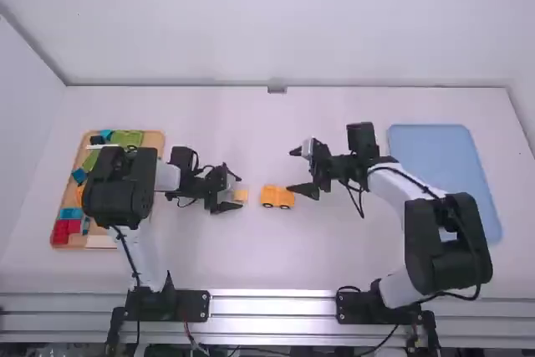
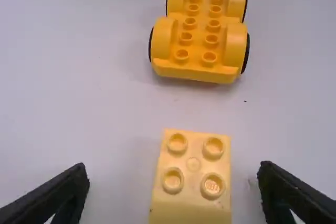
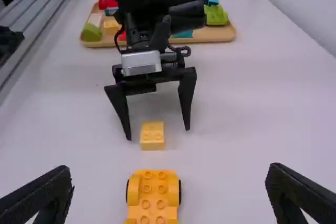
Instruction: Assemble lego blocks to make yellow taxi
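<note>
pointing lengthwise toward the small block (image 2: pixel 193 165), yellow wheeled base (image 2: pixel 200 32), studs up, left tool (image 1: pixel 239 192) and right tool (image 1: pixel 291 170) both released

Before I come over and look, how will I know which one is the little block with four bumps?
Find the white table, then the left arm's tool near its middle. Your block sits between that tool's open fingers, touching neither. It's small, pale yellow and has no wheels, unlike the deeper yellow car base nearby, which has black wheels.
</note>
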### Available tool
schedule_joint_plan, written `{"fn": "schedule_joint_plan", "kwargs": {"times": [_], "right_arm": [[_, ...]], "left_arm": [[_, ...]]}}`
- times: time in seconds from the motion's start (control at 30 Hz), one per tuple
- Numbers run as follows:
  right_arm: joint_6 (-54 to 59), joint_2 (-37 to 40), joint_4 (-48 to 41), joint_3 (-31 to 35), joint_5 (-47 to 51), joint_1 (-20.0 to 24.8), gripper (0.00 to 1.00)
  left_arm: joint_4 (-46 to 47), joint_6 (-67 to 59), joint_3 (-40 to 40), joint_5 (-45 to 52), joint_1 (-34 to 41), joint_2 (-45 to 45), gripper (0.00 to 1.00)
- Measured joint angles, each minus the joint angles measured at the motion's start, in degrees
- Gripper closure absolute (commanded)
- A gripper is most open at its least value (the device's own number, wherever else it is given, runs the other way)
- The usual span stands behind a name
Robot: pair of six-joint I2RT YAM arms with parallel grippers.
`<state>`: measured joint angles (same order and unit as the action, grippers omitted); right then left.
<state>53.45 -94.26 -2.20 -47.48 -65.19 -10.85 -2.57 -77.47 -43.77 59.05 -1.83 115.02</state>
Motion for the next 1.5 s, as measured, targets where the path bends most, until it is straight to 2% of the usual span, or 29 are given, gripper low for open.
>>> {"fn": "schedule_joint_plan", "kwargs": {"times": [0.07,0.1,0.13,0.23,0.33,0.37,0.6,0.73,0.8,0.93,1.03,1.13,1.23,1.37,1.5], "right_arm": [[0.1,-0.2,0.0,0.0,0.0,0.0,0.02],[0.0,-0.3,-0.1,0.0,-0.1,0.0,0.02],[0.0,-0.3,0.0,0.0,-0.2,0.0,0.02],[0.0,-0.3,0.6,0.0,-0.8,0.0,0.02],[0.0,-0.3,1.7,0.0,-1.1,0.0,0.02],[0.0,-0.3,1.8,0.0,-1.2,0.0,0.02],[0.0,-0.3,0.1,0.0,-0.1,0.0,0.02],[2.0,-0.3,-3.9,0.4,2.8,0.0,0.02],[3.0,-0.3,-3.1,1.5,3.7,-0.2,0.02],[3.0,-0.3,7.2,7.3,5.3,-1.6,0.02],[-0.3,-0.3,19.4,13.6,7.2,-2.7,0.02],[-5.4,-1.1,35.8,21.4,8.9,-3.9,0.02],[-9.0,-3.9,44.0,24.2,10.2,-4.6,0.02],[-14.1,-12.2,54.3,24.9,13.0,-5.7,0.02],[-16.0,-18.8,60.0,24.3,10.9,-4.8,0.02]], "left_arm": [[-0.1,0.4,0.3,0.1,0.0,0.0,0.30],[0.0,1.0,0.4,0.1,0.0,0.0,0.36],[0.2,1.4,0.5,0.1,0.0,0.0,0.46],[0.0,1.6,0.4,0.1,0.0,0.0,0.54],[0.3,1.8,0.4,0.1,0.0,0.0,0.65],[0.3,1.9,0.5,0.1,0.0,0.0,0.71],[0.3,2.4,0.4,0.1,0.0,0.0,0.82],[6.8,2.7,-1.0,0.3,0.1,-0.2,0.86],[9.6,2.7,-1.8,0.3,0.3,-0.8,0.87],[16.2,0.1,-4.4,0.3,2.4,-4.8,0.88],[18.1,-1.9,-6.6,0.3,5.0,-7.8,0.89],[18.2,-2.3,-8.7,0.3,8.0,-8.4,0.90],[18.4,-2.3,-9.1,-0.2,10.0,-8.4,0.92],[18.4,-2.3,-9.1,-1.0,12.5,-8.4,0.94],[18.4,-2.3,-9.1,-0.9,13.6,-8.4,0.94]]}}
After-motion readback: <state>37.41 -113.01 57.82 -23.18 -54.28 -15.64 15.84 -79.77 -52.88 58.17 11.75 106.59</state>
